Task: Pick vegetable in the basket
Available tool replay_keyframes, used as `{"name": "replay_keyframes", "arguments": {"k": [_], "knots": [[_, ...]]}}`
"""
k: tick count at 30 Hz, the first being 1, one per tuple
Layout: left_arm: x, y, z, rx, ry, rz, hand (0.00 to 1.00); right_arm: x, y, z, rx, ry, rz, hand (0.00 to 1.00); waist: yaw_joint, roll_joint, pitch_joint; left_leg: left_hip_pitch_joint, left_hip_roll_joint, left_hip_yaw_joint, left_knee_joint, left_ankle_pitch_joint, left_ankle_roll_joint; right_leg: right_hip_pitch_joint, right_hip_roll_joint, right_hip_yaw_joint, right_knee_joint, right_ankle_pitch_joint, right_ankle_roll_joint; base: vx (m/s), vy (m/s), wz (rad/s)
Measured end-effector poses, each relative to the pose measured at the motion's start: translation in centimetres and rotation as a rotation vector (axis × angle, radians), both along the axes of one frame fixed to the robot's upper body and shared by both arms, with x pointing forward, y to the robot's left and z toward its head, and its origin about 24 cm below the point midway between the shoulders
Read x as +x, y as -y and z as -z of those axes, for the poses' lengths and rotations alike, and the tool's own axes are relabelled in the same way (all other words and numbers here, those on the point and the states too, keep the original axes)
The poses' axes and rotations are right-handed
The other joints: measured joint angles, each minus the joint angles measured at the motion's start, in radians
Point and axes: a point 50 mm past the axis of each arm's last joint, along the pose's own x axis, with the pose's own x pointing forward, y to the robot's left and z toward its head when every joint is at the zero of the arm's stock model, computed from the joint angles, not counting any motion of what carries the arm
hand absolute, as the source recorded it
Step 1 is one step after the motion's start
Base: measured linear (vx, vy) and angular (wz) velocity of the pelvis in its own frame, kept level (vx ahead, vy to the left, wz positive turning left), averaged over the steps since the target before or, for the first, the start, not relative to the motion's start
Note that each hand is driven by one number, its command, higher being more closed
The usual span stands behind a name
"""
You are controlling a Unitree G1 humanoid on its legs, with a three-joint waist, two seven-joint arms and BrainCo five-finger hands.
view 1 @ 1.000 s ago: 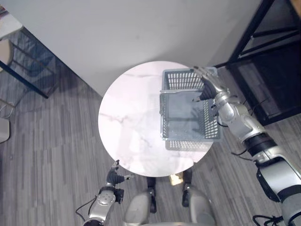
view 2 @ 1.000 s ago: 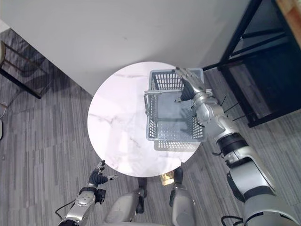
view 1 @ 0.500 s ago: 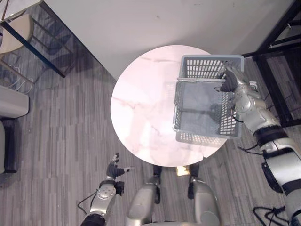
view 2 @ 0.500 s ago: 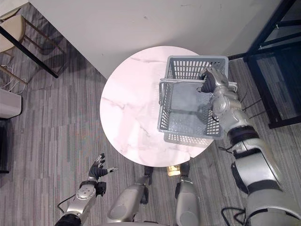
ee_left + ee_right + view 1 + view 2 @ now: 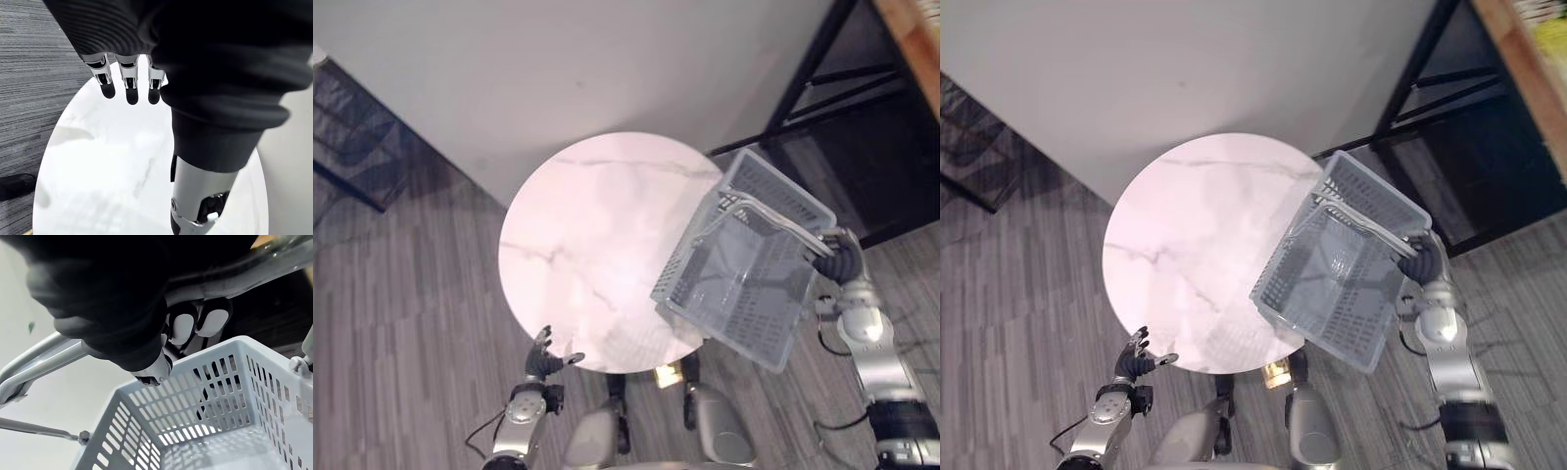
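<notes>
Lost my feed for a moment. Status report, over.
Right hand shut on basket handle; basket hangs tilted, empty. Left hand open, low by round table's near edge. Nothing in the way.

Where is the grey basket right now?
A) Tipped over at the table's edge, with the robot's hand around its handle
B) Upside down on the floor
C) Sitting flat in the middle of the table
A: the basket sits tilted at the right edge of the table, and the right hand has its fingers curled round the handle.
</notes>
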Motion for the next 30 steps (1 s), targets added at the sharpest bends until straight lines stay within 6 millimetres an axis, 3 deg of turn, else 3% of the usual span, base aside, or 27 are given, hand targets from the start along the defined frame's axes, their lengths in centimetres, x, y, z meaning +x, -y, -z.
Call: {"name": "replay_keyframes", "arguments": {"k": [2,3,7,11,13,14,15,17,19,20,21,22,23,25,26,27,29,30], "knots": [[-0.7,-0.2,0.2,-0.004,-0.015,-0.006,0.0,-1.5,0.0,1.2,0.085,-0.009,0.024,1.0,-0.002,-0.001,-0.015,0.024,0.0,0.03,0.011,-0.018,0.001,0.018,0.001,0.022,-0.008,0.005,0.003,0.02,0.033,-0.51],[-0.9,0.0,0.1,-0.014,-0.011,0.0,0.0,-2.8,-0.2,2.8,0.165,-0.049,0.033,1.0,-0.002,-0.001,-0.024,0.042,0.008,0.057,0.039,-0.042,0.005,0.036,0.003,0.044,-0.008,0.006,0.005,0.0,0.025,-0.45],[-1.0,0.3,-0.5,-0.037,0.029,-0.031,0.0,-4.2,-2.1,4.8,0.309,-0.073,0.035,1.0,0.002,-0.01,-0.035,0.059,0.016,0.125,0.087,-0.076,0.007,0.042,0.01,0.092,0.014,0.009,0.008,-0.02,0.025,-0.41],[0.3,0.6,-2.0,-0.042,0.111,-0.026,0.0,-4.7,-3.8,4.5,0.373,-0.032,0.022,1.0,0.032,-0.027,-0.025,-0.024,0.063,0.171,0.291,-0.176,0.016,0.018,0.032,0.132,0.074,0.003,0.013,-0.11,-0.003,-0.3],[1.0,0.7,-2.8,-0.042,0.154,-0.02,0.0,-5.5,-3.8,5.0,0.385,-0.046,0.058,1.0,0.039,-0.031,-0.023,-0.08,0.095,0.187,0.362,-0.184,0.038,-0.002,0.039,0.128,0.088,-0.005,0.029,-0.15,-0.002,0.11],[1.4,0.7,-3.3,-0.04,0.178,-0.018,0.0,-5.8,-3.9,5.0,0.392,-0.045,0.066,1.0,0.054,-0.037,-0.019,-0.111,0.103,0.189,0.383,-0.185,0.039,-0.081,0.032,0.121,0.312,-0.093,-0.028,-0.14,-0.004,0.14],[1.6,0.7,-3.4,-0.038,0.179,-0.015,0.0,-6.0,-4.0,5.0,0.394,-0.043,0.07,1.0,0.057,-0.042,-0.018,-0.12,0.102,0.183,0.397,-0.185,0.039,-0.096,0.017,0.124,0.423,-0.135,-0.036,-0.09,-0.082,0.16],[1.6,0.8,-3.4,-0.042,0.182,-0.016,0.0,-6.8,-4.0,5.3,0.398,-0.058,0.088,1.0,0.065,-0.066,-0.029,-0.14,0.096,0.159,0.445,-0.183,0.039,-0.027,-0.065,0.164,0.67,-0.235,0.031,-0.07,-0.16,0.27],[1.6,0.8,-3.5,-0.042,0.186,-0.018,0.0,-6.8,-4.0,5.2,0.395,-0.055,0.086,1.0,0.082,-0.085,-0.043,-0.177,0.098,0.155,0.471,-0.17,0.025,0.049,-0.11,0.193,0.671,-0.253,0.046,-0.12,-0.21,0.11],[1.9,0.8,-3.6,-0.043,0.191,-0.021,0.0,-6.2,-4.0,4.8,0.386,-0.037,0.081,1.0,0.101,-0.083,-0.042,-0.216,0.112,0.157,0.477,-0.139,0.015,0.087,-0.098,0.185,0.569,-0.313,0.061,-0.3,-0.38,0.12],[2.2,1.5,-3.7,-0.066,0.203,-0.024,0.0,-5.8,-3.9,4.5,0.381,-0.021,0.085,1.0,0.116,-0.064,-0.049,-0.246,0.137,0.16,0.437,-0.064,0.011,0.087,-0.076,0.14,0.483,-0.334,0.055,-0.25,-0.273,0.16],[2.2,1.6,-3.7,-0.072,0.204,-0.023,0.0,-5.8,-3.9,4.5,0.38,-0.02,0.084,1.0,0.115,-0.058,-0.051,-0.255,0.146,0.159,0.429,-0.051,0.009,0.088,-0.071,0.128,0.468,-0.338,0.049,-0.35,-0.33,0.26],[2.1,2.2,-3.8,-0.089,0.211,-0.019,0.0,-5.5,-3.9,4.3,0.374,-0.011,0.077,1.0,0.116,-0.039,-0.059,-0.278,0.178,0.157,0.393,-0.002,-0.011,0.089,-0.042,0.076,0.415,-0.349,0.028,-0.32,-0.305,0.23],[1.6,2.2,-3.6,-0.091,0.202,-0.028,0.0,-4.9,-3.8,3.8,0.364,0.009,0.067,1.0,0.116,-0.029,-0.056,-0.273,0.204,0.135,0.29,0.1,-0.044,0.088,-0.009,0.03,0.369,-0.366,-0.017,-0.38,-0.347,0.29],[1.5,2.2,-3.5,-0.094,0.195,-0.028,0.0,-4.9,-3.5,3.7,0.356,0.013,0.07,1.0,0.109,-0.025,-0.053,-0.257,0.21,0.131,0.211,0.176,-0.067,0.084,0.001,-0.012,0.355,-0.355,-0.061,-0.36,-0.281,0.44],[1.3,2.3,-3.4,-0.096,0.187,-0.026,0.0,-4.9,-3.3,3.7,0.353,0.014,0.08,1.0,0.106,-0.034,-0.047,-0.259,0.216,0.137,0.254,0.151,-0.07,0.085,0.001,-0.039,0.355,-0.346,-0.079,-0.35,-0.255,0.45],[1.1,2.1,-3.3,-0.091,0.179,-0.026,0.0,-5.4,-3.1,3.9,0.352,0.004,0.103,1.0,0.109,-0.038,-0.045,-0.26,0.216,0.125,0.481,-0.01,-0.033,0.083,-0.005,-0.063,0.354,-0.32,-0.113,-0.27,-0.151,0.27],[1.0,2.1,-3.3,-0.09,0.18,-0.027,0.0,-5.5,-3.1,4.0,0.352,0.0,0.104,1.0,0.108,-0.037,-0.045,-0.256,0.218,0.116,0.538,-0.051,-0.023,0.079,-0.005,-0.064,0.354,-0.313,-0.115,-0.3,-0.096,0.11]]}}
